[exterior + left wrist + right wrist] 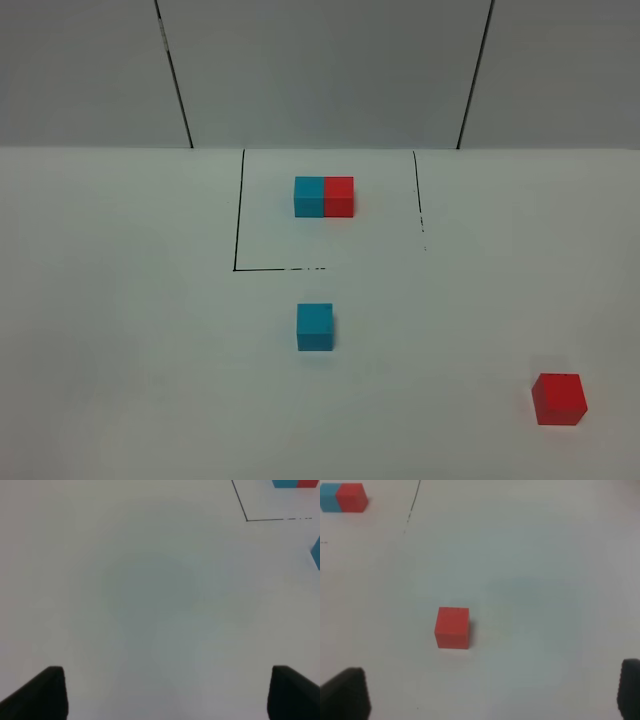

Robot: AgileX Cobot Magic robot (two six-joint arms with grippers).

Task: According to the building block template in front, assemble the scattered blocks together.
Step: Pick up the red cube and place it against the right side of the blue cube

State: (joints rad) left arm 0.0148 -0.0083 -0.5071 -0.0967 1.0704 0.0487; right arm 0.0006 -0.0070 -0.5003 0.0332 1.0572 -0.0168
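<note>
We list joined cyan-red cube bar (324,196), matte cyan cube (315,327), matte red cube (559,399) on white table (120,330); left fingers (47,692) and right fingers (345,695) spread wide, empty.

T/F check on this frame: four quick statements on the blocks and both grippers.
1. The template sits inside the black outline. True.
2. The loose cyan cube touches the loose red cube. False: they lie well apart.
3. The right gripper grips the loose red cube. False: it is open, and the cube lies free ahead of it.
4. The left gripper is open and empty. True.
</note>
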